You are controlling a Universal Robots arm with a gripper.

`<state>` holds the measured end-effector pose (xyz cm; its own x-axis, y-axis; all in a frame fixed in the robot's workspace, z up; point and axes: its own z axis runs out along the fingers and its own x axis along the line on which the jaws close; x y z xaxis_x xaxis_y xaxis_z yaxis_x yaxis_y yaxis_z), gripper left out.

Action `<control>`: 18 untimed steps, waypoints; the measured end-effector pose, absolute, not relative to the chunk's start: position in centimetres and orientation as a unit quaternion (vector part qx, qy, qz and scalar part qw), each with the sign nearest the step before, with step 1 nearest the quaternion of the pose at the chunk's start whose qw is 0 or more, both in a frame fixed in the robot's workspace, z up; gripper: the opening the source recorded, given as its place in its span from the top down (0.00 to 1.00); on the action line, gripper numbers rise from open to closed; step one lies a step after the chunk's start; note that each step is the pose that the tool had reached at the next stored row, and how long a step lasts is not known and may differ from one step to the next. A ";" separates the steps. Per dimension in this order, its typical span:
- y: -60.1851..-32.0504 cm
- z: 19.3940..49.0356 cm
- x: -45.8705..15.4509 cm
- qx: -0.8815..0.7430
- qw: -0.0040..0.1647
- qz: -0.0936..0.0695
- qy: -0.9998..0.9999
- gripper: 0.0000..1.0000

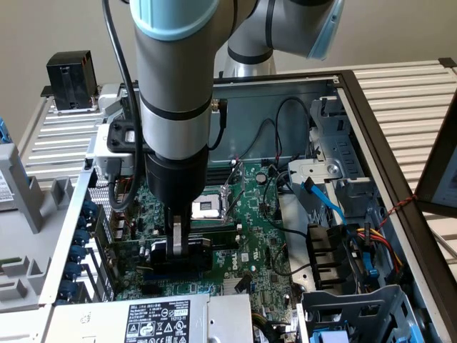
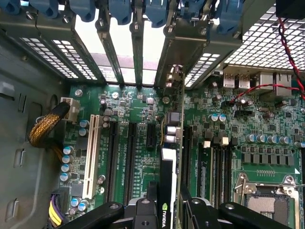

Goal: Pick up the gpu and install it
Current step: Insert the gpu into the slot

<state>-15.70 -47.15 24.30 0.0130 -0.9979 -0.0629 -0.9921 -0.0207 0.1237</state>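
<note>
The gpu [image 2: 166, 177] stands on edge between my fingers; its black shroud with white lettering and its thin green card edge run away from the camera. My gripper [image 2: 169, 210] is shut on it. The card's silver bracket [image 2: 175, 76] reaches the rear slot openings of the case. The card lines up with a black expansion slot on the large green motherboard [image 2: 128, 109]. In the exterior view my gripper [image 1: 182, 246] is low over the motherboard [image 1: 264, 236], holding the black gpu [image 1: 191, 256] near the slots. Whether the card sits in its slot I cannot tell.
Blue slot latches [image 1: 78, 250] line the case's rear wall. The CPU socket [image 1: 207, 207] lies just beyond my gripper. A power supply [image 1: 157, 318], a drive cage [image 1: 357, 307] and loose cables [image 1: 325, 200] crowd the case. A white slot [image 2: 89, 157] and yellow-sleeved cable [image 2: 45, 129] flank the card.
</note>
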 end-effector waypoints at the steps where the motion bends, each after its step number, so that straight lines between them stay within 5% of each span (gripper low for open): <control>1: -47.1 24.3 -15.7 0.711 0.022 -0.066 -0.699 0.73; 10: -47.2 24.3 -15.7 0.712 0.022 -0.066 -0.699 0.71; 13: -47.2 24.4 -15.7 0.712 0.022 -0.066 -0.699 0.58; 18: -47.2 25.9 -15.7 0.712 0.022 -0.066 -0.699 0.58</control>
<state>-15.70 -47.17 25.91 0.0140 -0.9979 -0.0629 -0.9921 -0.0218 0.1238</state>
